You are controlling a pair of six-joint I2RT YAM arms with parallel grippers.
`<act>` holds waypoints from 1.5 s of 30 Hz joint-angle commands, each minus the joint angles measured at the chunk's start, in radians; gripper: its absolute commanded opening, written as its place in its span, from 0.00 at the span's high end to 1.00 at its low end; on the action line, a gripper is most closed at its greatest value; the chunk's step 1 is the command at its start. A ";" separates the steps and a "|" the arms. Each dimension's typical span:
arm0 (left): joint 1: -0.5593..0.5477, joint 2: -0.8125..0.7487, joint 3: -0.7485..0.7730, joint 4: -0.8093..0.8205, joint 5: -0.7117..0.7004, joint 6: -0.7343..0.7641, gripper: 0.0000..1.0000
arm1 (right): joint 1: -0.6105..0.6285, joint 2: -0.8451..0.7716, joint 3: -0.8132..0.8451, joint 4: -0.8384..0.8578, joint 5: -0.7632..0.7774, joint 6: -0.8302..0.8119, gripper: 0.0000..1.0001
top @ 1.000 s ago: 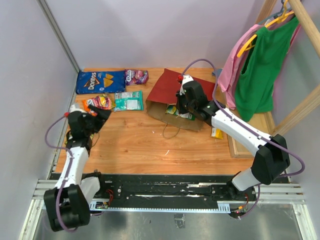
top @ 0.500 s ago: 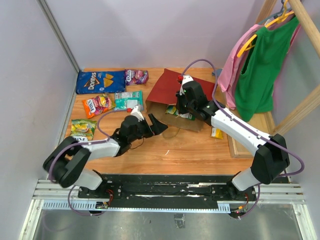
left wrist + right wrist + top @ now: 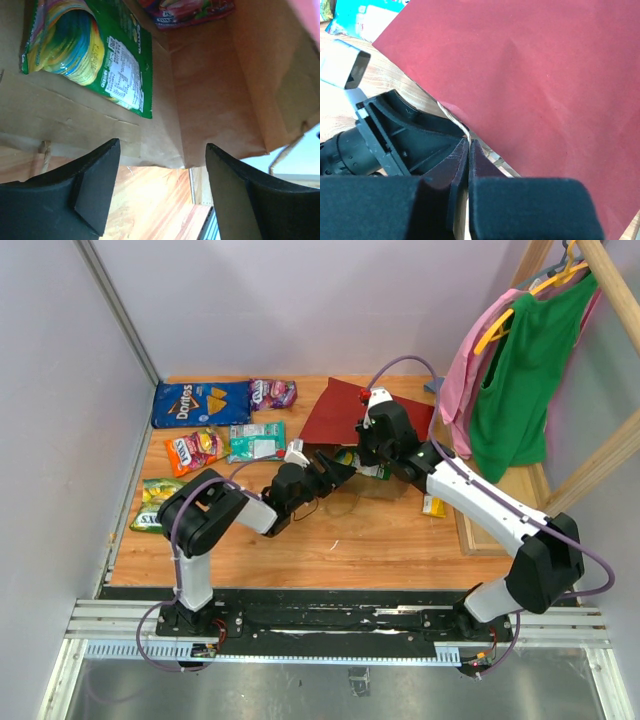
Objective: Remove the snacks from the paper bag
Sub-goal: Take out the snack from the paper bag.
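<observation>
As it gapes, paper bag [image 3: 210, 90] holds snacks [image 3: 85, 50].

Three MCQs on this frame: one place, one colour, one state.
1. Where is the left hand? A) over the Doritos bag B) at the paper bag mouth C) by the clothes
2. The paper bag's outside is: A) blue B) red C) white
3. The right hand is: A) wide open B) holding a packet C) shut on the bag's handle
Key: 1 B, brown bag interior and a green packet lie just ahead of it. 2 B, red in the top view. 3 C, it is closed on the twisted handle.
</observation>
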 commanded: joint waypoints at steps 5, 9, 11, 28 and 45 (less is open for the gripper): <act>-0.029 0.106 0.027 0.070 -0.173 -0.161 0.31 | -0.008 -0.018 -0.010 -0.004 0.031 -0.020 0.99; -0.045 0.135 0.047 0.070 -0.256 -0.179 0.31 | -0.007 -0.018 -0.014 -0.001 0.028 -0.019 0.99; -0.050 0.144 0.071 0.027 -0.281 -0.194 0.32 | -0.007 -0.022 -0.018 -0.001 0.033 -0.023 0.99; -0.129 0.238 0.329 -0.442 -0.540 -0.326 0.32 | -0.011 -0.090 -0.078 0.035 0.090 -0.038 0.99; -0.149 0.331 0.644 -0.858 -0.707 -0.446 0.30 | -0.012 -0.151 -0.107 0.062 0.125 -0.046 0.99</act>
